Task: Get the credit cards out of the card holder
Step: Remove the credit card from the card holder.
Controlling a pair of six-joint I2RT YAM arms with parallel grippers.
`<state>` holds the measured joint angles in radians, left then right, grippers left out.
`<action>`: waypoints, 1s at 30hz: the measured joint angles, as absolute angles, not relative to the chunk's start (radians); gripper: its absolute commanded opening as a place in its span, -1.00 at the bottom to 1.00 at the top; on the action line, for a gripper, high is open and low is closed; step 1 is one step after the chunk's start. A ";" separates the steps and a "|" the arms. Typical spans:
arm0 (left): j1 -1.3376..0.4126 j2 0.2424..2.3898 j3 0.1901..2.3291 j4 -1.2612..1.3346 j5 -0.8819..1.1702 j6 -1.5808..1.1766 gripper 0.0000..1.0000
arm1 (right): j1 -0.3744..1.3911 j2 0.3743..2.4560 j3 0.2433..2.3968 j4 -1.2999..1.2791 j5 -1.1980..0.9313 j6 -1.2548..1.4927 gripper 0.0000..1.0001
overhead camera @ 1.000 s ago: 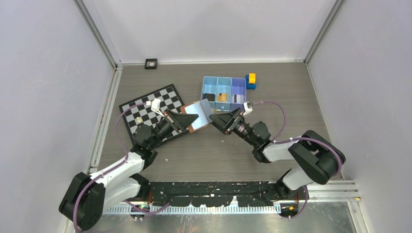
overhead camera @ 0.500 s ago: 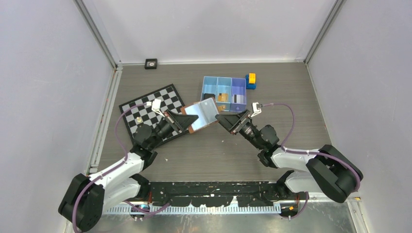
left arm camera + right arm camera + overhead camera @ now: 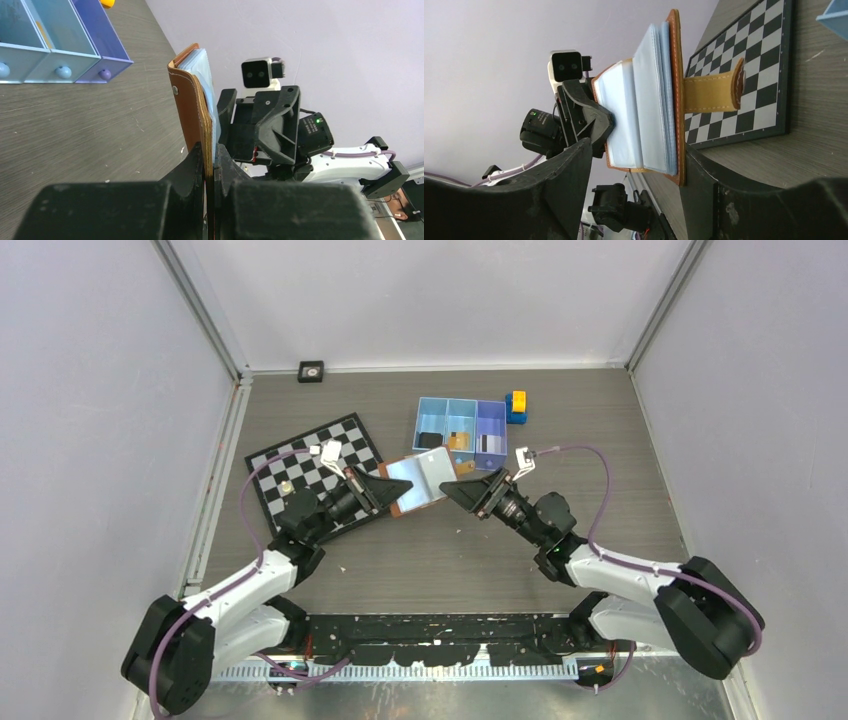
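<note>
Checkerboard mat (image 3: 310,465) at 9 o'clock of centre, blue tray (image 3: 420,425) at 1. Card holder (image 3: 420,478) is up off the table mid-scene, open. Left gripper (image 3: 385,492) pinches its brown cover from 8 o'clock. Right gripper (image 3: 447,487) at 4, jaws spread astride its free edge. Credit cards (image 3: 431,440) lie in the tray.

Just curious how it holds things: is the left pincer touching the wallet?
Touching. The left wrist view shows the left pincer clamped on the wallet, with no gap.
</note>
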<state>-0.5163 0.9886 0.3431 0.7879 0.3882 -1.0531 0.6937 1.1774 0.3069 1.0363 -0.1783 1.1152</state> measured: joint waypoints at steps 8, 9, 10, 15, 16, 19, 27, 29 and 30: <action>-0.516 0.992 0.378 0.710 0.420 -1.012 -1.00 | 0.694 1.095 0.344 0.885 -0.182 1.023 0.10; -0.516 0.996 0.387 0.691 0.424 -1.007 -1.00 | 0.694 1.096 0.347 0.861 -0.182 1.015 0.07; -0.516 0.999 0.393 0.680 0.428 -1.003 -1.00 | 0.694 1.096 0.351 0.844 -0.182 1.008 0.02; -0.516 1.035 0.424 0.630 0.448 -0.982 -1.00 | 0.694 1.100 0.392 0.740 -0.185 0.957 -0.12; -0.516 1.043 0.432 0.614 0.449 -0.978 -1.00 | 0.694 1.100 0.402 0.716 -0.183 0.945 -0.13; -0.516 1.070 0.463 0.553 0.449 -0.957 -1.00 | 0.694 1.099 0.414 0.660 -0.173 0.917 -0.26; -0.516 1.138 0.492 0.478 0.449 -0.918 -0.93 | 0.694 1.105 0.433 0.537 -0.146 0.866 -0.72; -0.516 1.147 0.492 0.474 0.448 -0.910 -0.71 | 0.694 1.121 0.449 0.515 -0.147 0.858 -0.76; -0.516 1.151 0.492 0.473 0.447 -0.907 -0.55 | 0.694 1.132 0.457 0.506 -0.149 0.857 -0.77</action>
